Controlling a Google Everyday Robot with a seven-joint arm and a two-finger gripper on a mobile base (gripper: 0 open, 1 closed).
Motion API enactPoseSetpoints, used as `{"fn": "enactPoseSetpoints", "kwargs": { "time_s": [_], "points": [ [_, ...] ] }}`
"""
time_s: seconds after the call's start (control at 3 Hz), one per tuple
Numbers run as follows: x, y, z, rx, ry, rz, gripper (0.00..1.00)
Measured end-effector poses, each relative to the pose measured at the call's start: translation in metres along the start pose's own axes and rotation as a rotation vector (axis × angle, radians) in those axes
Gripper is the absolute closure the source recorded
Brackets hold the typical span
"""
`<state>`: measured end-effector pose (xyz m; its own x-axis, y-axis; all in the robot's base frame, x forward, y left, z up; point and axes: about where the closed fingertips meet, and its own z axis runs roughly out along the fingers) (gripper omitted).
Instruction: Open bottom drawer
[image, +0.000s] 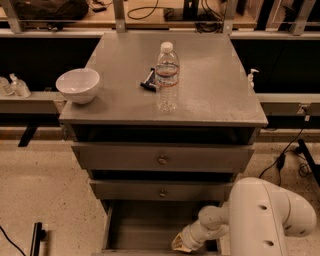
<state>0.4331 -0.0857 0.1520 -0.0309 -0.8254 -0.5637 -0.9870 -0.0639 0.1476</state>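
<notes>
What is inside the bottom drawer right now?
The bottom drawer shows only plain grey floor, with no loose items visible. The gripper is at its front right, and the white arm covers that corner, so anything there is hidden.

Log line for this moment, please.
bottom drawer: pulled out, inside visible | tool: down at drawer's front right corner | cabinet top: bowl, bottle upright

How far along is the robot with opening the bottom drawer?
Mostly done, it seems: the bottom drawer stands pulled out, its grey inside showing. In hand: the gripper sits low at its front right. Left: probably only backing off, though the drawer's front is out of view.
</notes>
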Motion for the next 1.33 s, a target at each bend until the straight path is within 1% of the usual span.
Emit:
{"fn": "enactPoseSetpoints", "kwargs": {
  "time_s": [0.33, 0.67, 1.0, 1.33],
  "points": [
    [0.0000, -0.0001, 0.0000, 0.000, 0.000, 0.000, 1.00],
    [0.0000, -0.0001, 0.0000, 0.000, 0.000, 0.000, 0.82],
    [0.0000, -0.0001, 0.0000, 0.000, 0.000, 0.000, 0.59],
    [0.0000, -0.0001, 0.0000, 0.000, 0.000, 0.000, 0.61]
  ]
}}
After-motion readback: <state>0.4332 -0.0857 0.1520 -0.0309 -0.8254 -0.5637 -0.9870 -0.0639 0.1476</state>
